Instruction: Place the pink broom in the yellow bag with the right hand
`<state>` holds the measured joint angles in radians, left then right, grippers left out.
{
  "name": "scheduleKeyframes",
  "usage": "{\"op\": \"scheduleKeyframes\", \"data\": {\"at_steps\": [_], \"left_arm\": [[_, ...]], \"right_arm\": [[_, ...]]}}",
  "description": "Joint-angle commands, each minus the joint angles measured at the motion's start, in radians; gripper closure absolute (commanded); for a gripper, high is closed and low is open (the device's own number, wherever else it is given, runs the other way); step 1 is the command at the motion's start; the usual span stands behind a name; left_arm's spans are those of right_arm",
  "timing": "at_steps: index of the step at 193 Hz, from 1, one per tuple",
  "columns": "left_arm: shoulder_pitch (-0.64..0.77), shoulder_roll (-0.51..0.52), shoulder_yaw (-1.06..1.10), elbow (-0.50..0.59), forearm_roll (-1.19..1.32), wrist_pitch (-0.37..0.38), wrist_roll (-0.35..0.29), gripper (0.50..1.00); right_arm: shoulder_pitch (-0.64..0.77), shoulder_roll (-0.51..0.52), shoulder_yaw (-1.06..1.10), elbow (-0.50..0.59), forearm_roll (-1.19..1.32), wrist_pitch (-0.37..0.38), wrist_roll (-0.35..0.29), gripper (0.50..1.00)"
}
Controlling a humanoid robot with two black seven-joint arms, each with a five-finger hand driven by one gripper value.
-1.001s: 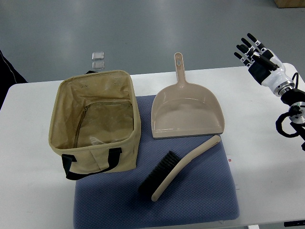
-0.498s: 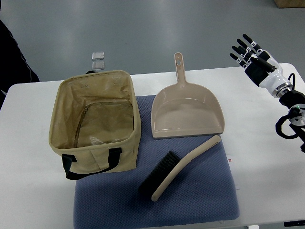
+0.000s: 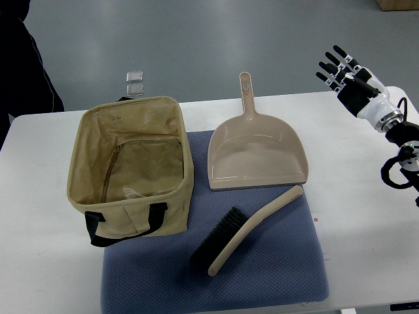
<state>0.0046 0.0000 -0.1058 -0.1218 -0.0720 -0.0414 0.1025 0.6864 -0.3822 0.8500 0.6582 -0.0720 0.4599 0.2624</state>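
Broom (image 3: 245,229) is laid diagonally on the blue mat (image 3: 275,275), in front of dustpan (image 3: 257,156) and right of open bag (image 3: 131,170). Right hand (image 3: 350,78) is held well apart, fingers (image 3: 330,65) spread, empty.

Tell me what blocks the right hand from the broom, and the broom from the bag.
Nothing visible does. The right hand hangs open over the table's far right corner; the broom lies free on the blue mat, and the bag beside it is open-topped.
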Motion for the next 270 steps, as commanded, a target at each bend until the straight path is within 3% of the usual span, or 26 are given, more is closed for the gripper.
{"op": "scheduleKeyframes", "data": {"at_steps": [1, 49, 108, 131, 162, 180, 197, 233, 270], "left_arm": [[0.0, 0.0, 0.0, 0.001, 0.0, 0.0, -0.001, 0.5], [0.0, 0.0, 0.0, 0.001, 0.0, 0.0, 0.0, 0.5], [0.0, 0.0, 0.0, 0.001, 0.0, 0.0, 0.0, 0.5], [0.0, 0.0, 0.0, -0.001, 0.0, 0.0, 0.0, 0.5], [0.0, 0.0, 0.0, 0.001, 0.0, 0.0, 0.0, 0.5], [0.0, 0.0, 0.0, 0.001, 0.0, 0.0, 0.0, 0.5], [0.0, 0.0, 0.0, -0.001, 0.0, 0.0, 0.0, 0.5], [0.0, 0.0, 0.0, -0.001, 0.0, 0.0, 0.0, 0.5], [0.0, 0.0, 0.0, -0.001, 0.0, 0.0, 0.0, 0.5]], "right_arm": [[-0.001, -0.007, 0.0, 0.001, 0.0, -0.001, 0.003, 0.572], [0.001, -0.009, 0.003, 0.006, 0.011, 0.006, 0.005, 0.572], [0.048, -0.079, -0.061, 0.021, -0.094, 0.143, 0.021, 0.574], [0.084, -0.136, -0.138, 0.083, -0.264, 0.151, 0.127, 0.576], [0.114, -0.219, -0.23, 0.258, -0.61, 0.151, 0.285, 0.579], [0.116, -0.237, -0.267, 0.347, -0.801, 0.151, 0.342, 0.579], [0.117, -0.262, -0.319, 0.442, -1.006, 0.04, 0.349, 0.579], [0.117, -0.293, -0.503, 0.594, -1.368, -0.297, 0.349, 0.579], [0.122, -0.293, -0.637, 0.626, -1.51, -0.468, 0.349, 0.581]]}}
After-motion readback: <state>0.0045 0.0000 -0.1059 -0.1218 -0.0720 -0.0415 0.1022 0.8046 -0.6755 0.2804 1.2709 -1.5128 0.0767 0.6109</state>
